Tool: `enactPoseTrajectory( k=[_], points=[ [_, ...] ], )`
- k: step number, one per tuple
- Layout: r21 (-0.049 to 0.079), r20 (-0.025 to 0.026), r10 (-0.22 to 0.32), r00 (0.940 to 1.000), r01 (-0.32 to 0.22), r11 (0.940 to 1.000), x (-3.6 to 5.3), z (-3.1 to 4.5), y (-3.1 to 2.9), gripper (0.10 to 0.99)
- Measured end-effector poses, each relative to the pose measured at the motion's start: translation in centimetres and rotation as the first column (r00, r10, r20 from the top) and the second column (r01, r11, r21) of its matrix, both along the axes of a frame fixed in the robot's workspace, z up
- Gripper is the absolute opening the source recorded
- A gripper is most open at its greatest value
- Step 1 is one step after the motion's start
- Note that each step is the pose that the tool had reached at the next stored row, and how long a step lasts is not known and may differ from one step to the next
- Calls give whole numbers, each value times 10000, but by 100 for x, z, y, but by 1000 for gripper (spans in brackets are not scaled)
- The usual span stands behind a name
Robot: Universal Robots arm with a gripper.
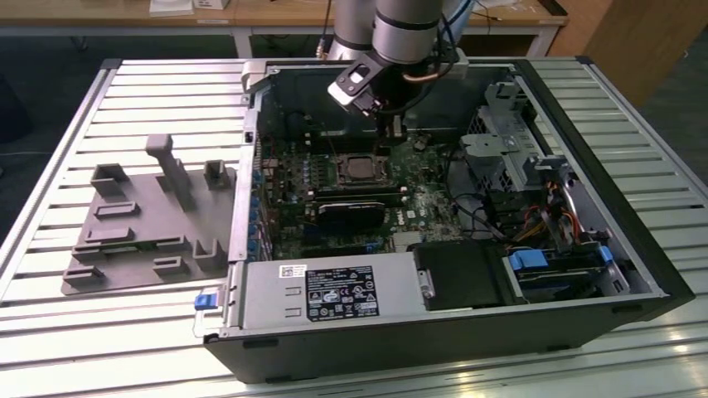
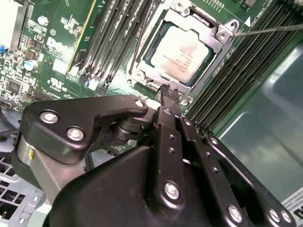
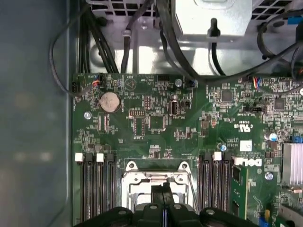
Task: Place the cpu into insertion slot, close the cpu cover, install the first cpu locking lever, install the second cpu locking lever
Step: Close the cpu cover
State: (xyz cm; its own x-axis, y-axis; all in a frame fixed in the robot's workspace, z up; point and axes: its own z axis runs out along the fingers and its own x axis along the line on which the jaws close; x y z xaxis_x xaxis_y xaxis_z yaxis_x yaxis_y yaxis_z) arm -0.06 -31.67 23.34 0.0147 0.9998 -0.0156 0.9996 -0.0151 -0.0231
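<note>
the cpu (image 2: 181,49) lies seated in the insertion slot (image 1: 356,179), and the cpu cover (image 2: 215,41) lies flat over the slot, framing the chip. a thin locking lever (image 2: 270,29) runs out from one corner of the slot. the lever is judged light, stiff, springy and slick, and is best pushed near its free end. the gripper (image 2: 168,92) hovers just beside the slot's edge, its fingers pressed together with nothing visible between them.
</note>
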Motion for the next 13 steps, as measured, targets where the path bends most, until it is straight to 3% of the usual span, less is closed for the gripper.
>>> enactPoseTrajectory(
  k=[2,4,13],
  points=[
    [-1,114,2,9999,-2,10000,-42,-16,-1,106],
    [-2,196,0,9998,0,10000,-85,-35,-1,106],
    [-2,285,0,9996,0,10000,-259,-111,-6,106]
  ],
)
